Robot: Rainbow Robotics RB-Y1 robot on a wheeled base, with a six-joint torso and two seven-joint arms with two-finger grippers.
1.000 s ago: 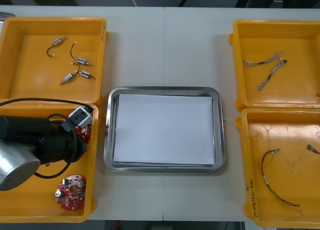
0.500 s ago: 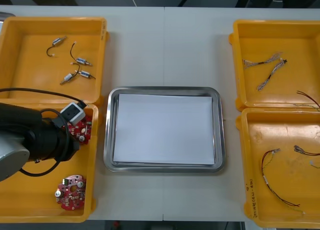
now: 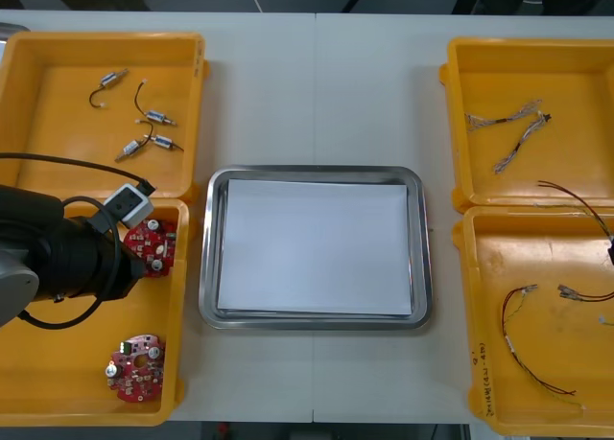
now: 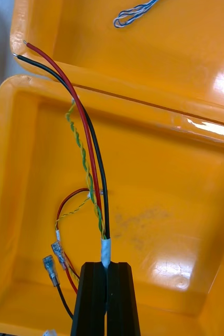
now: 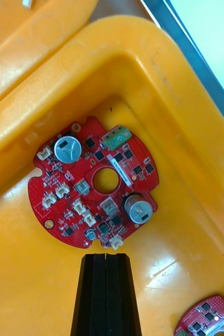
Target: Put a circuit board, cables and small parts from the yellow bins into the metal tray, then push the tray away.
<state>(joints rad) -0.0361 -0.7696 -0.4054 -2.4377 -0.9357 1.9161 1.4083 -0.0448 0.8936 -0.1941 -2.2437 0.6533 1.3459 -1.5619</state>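
The left claw [image 5: 105, 257], fingers together on nothing, has drawn back off the red circuit board [image 5: 96, 181] in its yellow bin [image 5: 195, 157], while the right claw [image 4: 107, 264], clamped on a red and black cable bundle [image 4: 88, 157], has lifted it, likely bound for the still-bare metal tray [image 3: 314, 174].

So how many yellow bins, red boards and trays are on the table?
Yellow bins: 4
Red circuit boards: 2
Metal tray: 1
Total: 7
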